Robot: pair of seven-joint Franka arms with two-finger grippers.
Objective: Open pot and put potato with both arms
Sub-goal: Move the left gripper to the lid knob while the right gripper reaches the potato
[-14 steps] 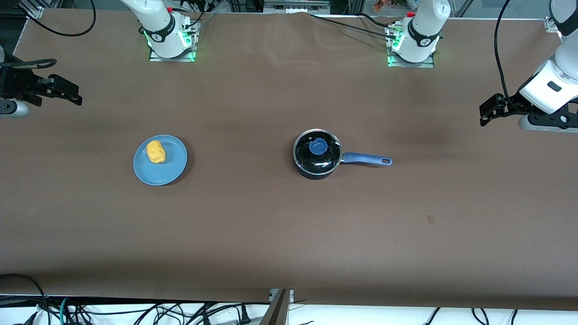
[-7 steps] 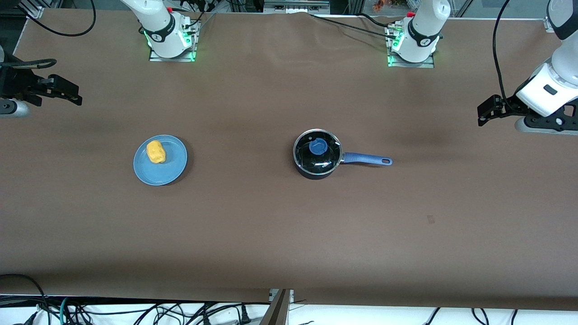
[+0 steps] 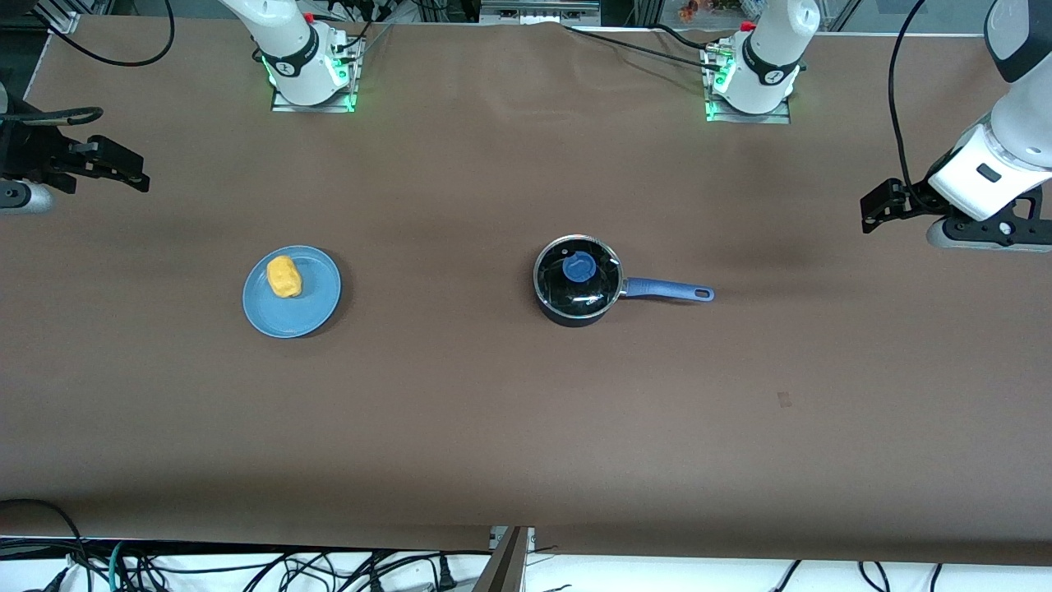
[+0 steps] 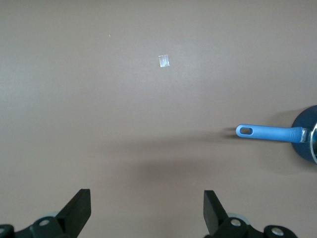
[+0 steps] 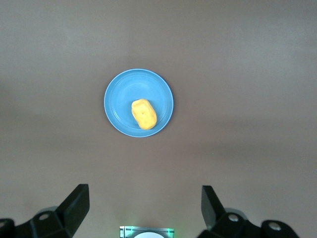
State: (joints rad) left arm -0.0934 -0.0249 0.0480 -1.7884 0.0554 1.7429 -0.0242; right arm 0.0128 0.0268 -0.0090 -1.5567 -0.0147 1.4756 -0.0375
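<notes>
On the brown table (image 3: 493, 411) the lidded pot (image 3: 578, 281) sat mid-table and the potato (image 3: 284, 276) lay on a blue plate (image 3: 312, 308) toward my right arm's end, while my left gripper (image 4: 146, 208) and right gripper (image 5: 143, 206) hung wide open over bare table at either end.

A brown-covered table (image 3: 460, 427) fills the view, with tangled black cables (image 3: 246, 567) along its near edge.

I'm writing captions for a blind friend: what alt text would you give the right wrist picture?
A yellow potato lies on a round blue plate on a brown table, seen from straight above. The two black fingers of the right pincer stand wide open at the picture's lower edge, high over the table and touching nothing.
</notes>
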